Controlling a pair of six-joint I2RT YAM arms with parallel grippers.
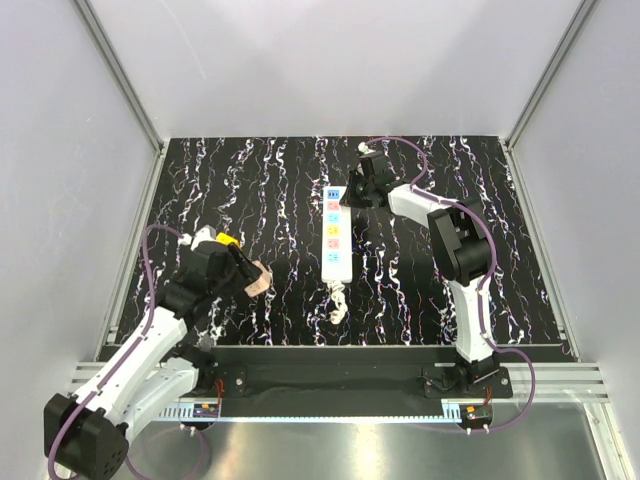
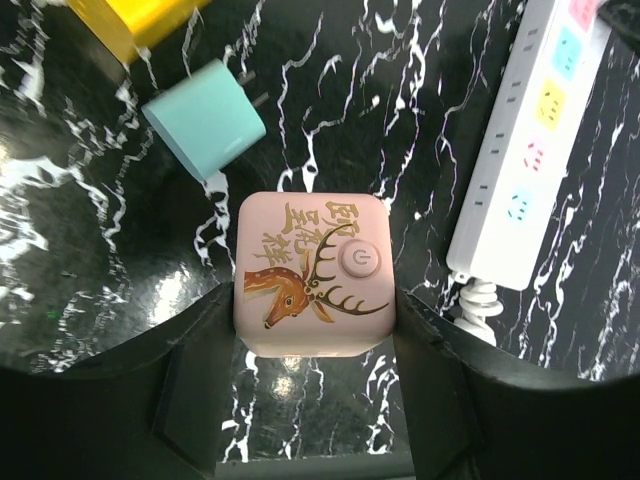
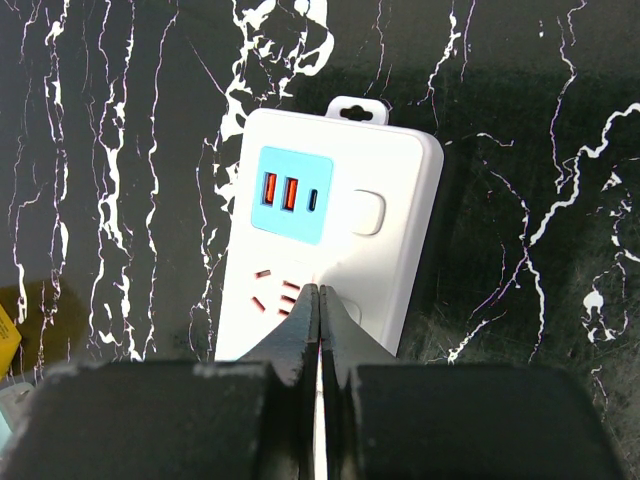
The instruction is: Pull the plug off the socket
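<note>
Socket (image 1: 337, 232) lies lengthwise mid-worktop (image 1: 240, 180), a long white strip with its row of coloured outlets facing up; no plug is seated in any outlet that shows. Its short knotted cord (image 1: 338, 305) trails off the near end; in the left wrist view the cord (image 2: 478, 300) is partly cut by the finger edge. The plug (image 2: 312, 270), a pink cube with a deer print, gold characters and a round power button, is off the socket and well to its left, clamped on both sides by the left end effector (image 2: 315, 310), fingers closed snug against the cube walls. Cube underside and pins are hidden, but it hangs clear of the worktop. From the top camera the left end effector (image 1: 255, 280) and cube are small, and the print is unreadable. The right end effector (image 3: 318, 305) sits at the socket's far end with fingers pressed fully together and nothing between them, tips over the white face just right of a red outlet, beside the teal USB panel; actual contact is hard to confirm. In the top view the arm covers only part of the socket's right edge. A teal adapter (image 2: 205, 120) lies left of the socket, beyond the plug, pins barely visible. A yellow block (image 2: 140, 25) further left is cropped by the frame top, shape unclear. The right wrist view cuts off the socket's near part behind its own fingers.
</note>
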